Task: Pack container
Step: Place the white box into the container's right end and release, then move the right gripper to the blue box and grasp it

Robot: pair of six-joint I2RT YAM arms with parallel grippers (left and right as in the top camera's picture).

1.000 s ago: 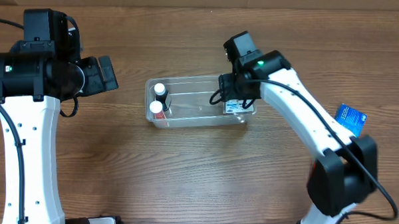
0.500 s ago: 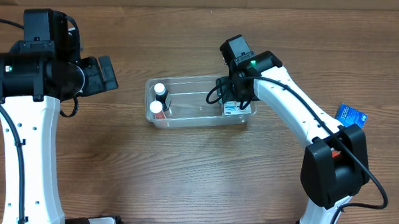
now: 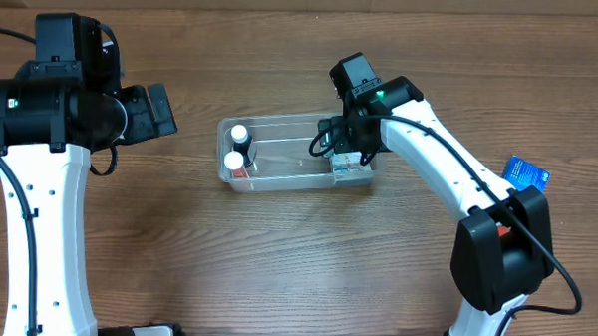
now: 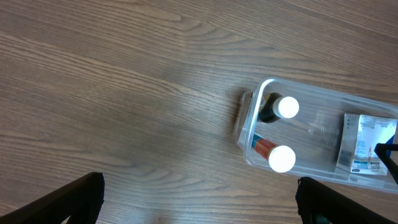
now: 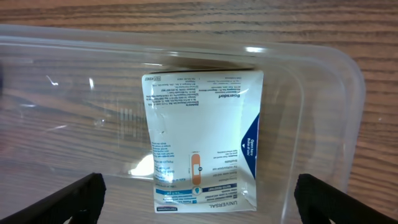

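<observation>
The container (image 3: 290, 184) is a clear tub in the middle of the table. At its left end stand two white-capped bottles (image 3: 240, 133) (image 3: 235, 163). At its right end a white and blue bandage box (image 3: 345, 164) lies flat. My right gripper (image 3: 348, 148) hangs open just above that box. In the right wrist view its fingers straddle the box (image 5: 202, 143) without touching it, inside the container's wall (image 5: 348, 74). My left gripper (image 3: 163, 109) is open over bare table to the left. Its wrist view shows the container (image 4: 249, 118), both bottle caps (image 4: 288, 107) and the box (image 4: 367, 143).
A small blue box (image 3: 525, 174) lies on the table at the far right, beside the right arm's lower link. The left arm's white column stands along the left side of the table.
My right gripper has opened and let go of the bandage box, which now lies free in the container's right end. The left arm has not moved.
</observation>
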